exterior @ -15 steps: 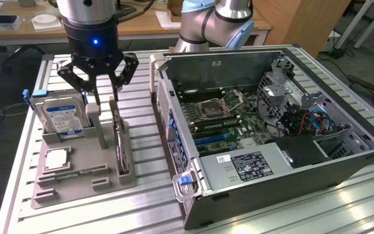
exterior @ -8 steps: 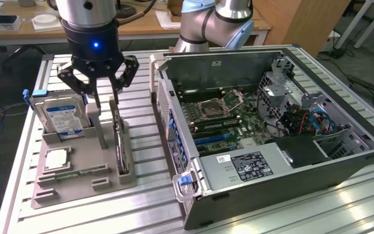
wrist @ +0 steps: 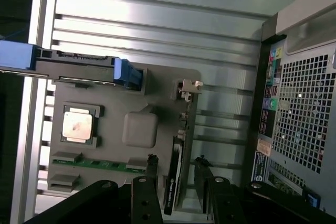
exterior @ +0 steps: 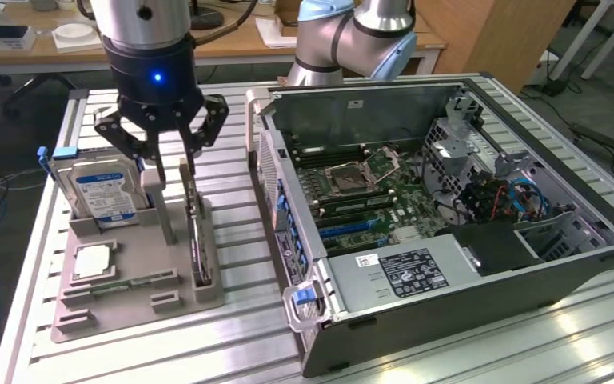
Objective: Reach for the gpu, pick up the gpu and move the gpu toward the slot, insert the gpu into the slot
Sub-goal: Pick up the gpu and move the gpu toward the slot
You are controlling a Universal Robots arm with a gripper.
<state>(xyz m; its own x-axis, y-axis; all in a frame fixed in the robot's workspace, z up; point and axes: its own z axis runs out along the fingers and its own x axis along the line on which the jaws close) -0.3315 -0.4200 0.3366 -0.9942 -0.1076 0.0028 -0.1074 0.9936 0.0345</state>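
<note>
On the metal table [exterior: 245,346], the gripper [exterior: 169,160] is reaching with fingers partly open, hanging right over the gpu [exterior: 196,240] in the grey tray [exterior: 125,310], likely needing to go lower to pinch it.

The gripper [wrist: 176,160] straddles the gpu [wrist: 173,182], its jaws apart on either side. The card stands on edge in the grey tray [wrist: 157,85], near a processor chip [wrist: 77,125].

Silver tubular arm [exterior: 141,18] with pale-blue joint caps [exterior: 323,8]; black wrist housing [exterior: 153,60] with blue light [exterior: 157,78]; black linkage gripper [exterior: 177,164].
</note>
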